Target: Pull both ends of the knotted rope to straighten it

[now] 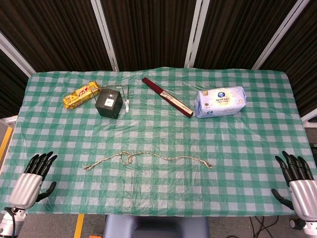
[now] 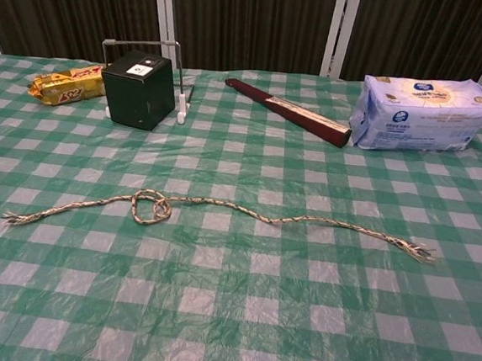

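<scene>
Across the near half of the desk (image 1: pixel 158 124), on the green-checked cloth, the knotted rope (image 1: pixel 163 157) lies nearly straight, its loose knot (image 2: pixel 151 208) closer to the left frayed end (image 2: pixel 14 216) than to the right frayed end (image 2: pixel 416 252). Both robot hands hover over the near corners, well apart from the rope: the left robot hand (image 1: pixel 33 179) and the right robot hand (image 1: pixel 297 182) each hold nothing, fingers spread. The step in hand looks like the reach. Each hand should go to its own end and pinch just inside the fraying, where the strands are whole. Pulling should be level and outward, both sides together, so the rope does not drag sideways toward the black box (image 1: pixel 109 104).
</scene>
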